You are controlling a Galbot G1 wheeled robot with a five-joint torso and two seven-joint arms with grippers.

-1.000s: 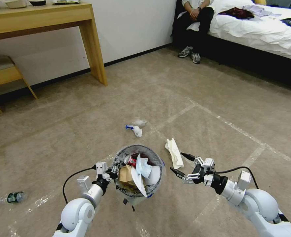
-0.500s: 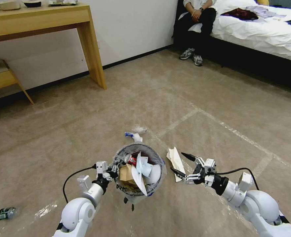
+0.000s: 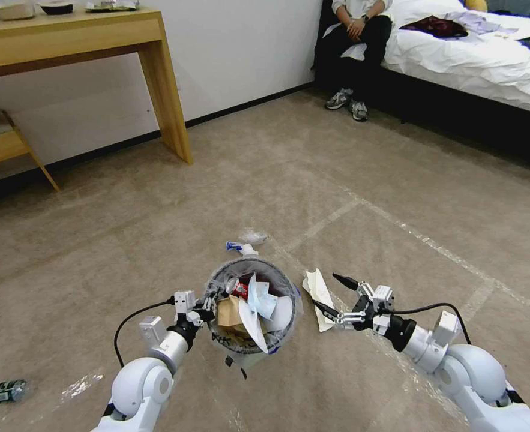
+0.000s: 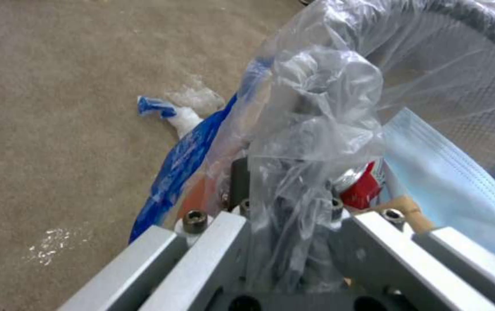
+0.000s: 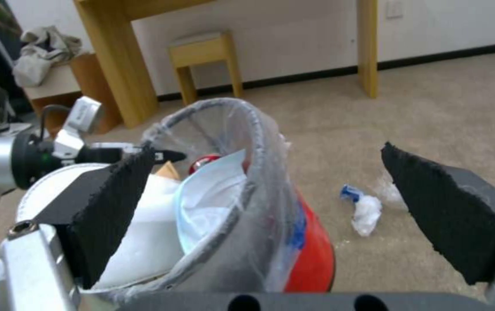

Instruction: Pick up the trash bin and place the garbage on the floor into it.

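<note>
At the far left of your head view a small bottle (image 3: 8, 390) with a dark label lies on its side on the carpeted floor (image 3: 126, 240), well apart from everything else. Moving right, your left gripper (image 3: 215, 300) is pinched on the near-left rim of the trash bin (image 3: 280, 282); in the left wrist view you can see its fingers (image 4: 293, 242) pressed together on the bunched clear bag liner (image 4: 316, 108). The bin looks lifted off the carpet, held by that rim, with its red base (image 5: 313, 255) showing in the right wrist view. Inside it you have a crumpled brown paper bag (image 3: 230, 317), a crushed red can (image 3: 240, 292), a pale blue face mask (image 3: 261, 303) and white paper (image 3: 249, 333) sticking up over the rim. Just beyond the bin, a blue-and-white wrapper (image 3: 240, 246) and a scrap of clear plastic (image 3: 254, 236) lie together on the carpet. To the bin's right, a flat cream-white piece of litter (image 3: 320, 292) lies on a white tape line (image 3: 325, 223). Your right gripper (image 3: 337, 297) hovers just at that piece's right edge with its dark fingers (image 3: 345, 280) spread wide and nothing between them; I cannot tell whether a tip touches the piece.
</note>
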